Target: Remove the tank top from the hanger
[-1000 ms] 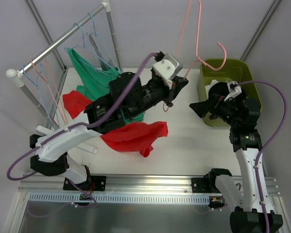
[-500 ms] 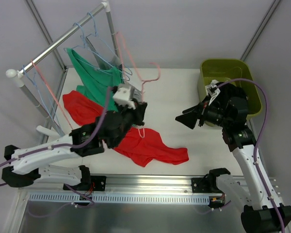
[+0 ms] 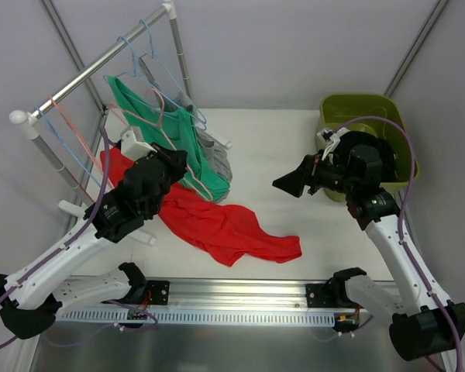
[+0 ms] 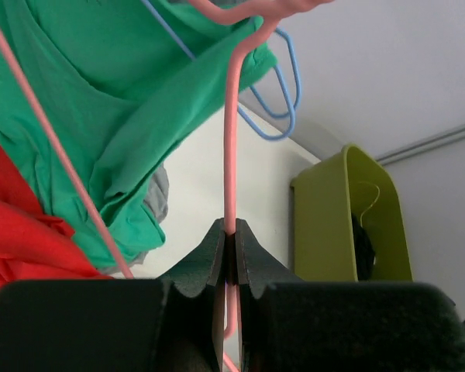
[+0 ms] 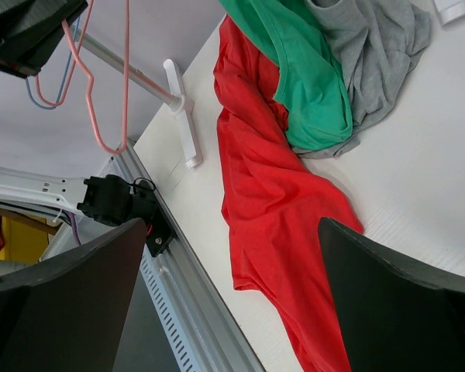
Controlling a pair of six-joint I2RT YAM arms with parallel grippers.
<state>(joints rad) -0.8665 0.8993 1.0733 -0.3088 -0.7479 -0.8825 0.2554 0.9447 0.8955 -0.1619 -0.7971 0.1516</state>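
"Near the table's (image 3: 279,136) front edge, that red top (image 3: 225,229): is it off?"
"Lying flat and free of the wire, I'd say. My left gripper (image 4: 229,232) is pinched tight on the pink hanger (image 4: 231,139), up by the rail (image 3: 93,70)."
"And your right gripper (image 3: 288,184)?"
"Spread wide, holding nothing, over the table's right side. Next, I reckon: hook the hanger on the rail, then let go."

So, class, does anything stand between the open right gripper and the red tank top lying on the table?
Nothing visible does: only bare table separates the right gripper from the red tank top.
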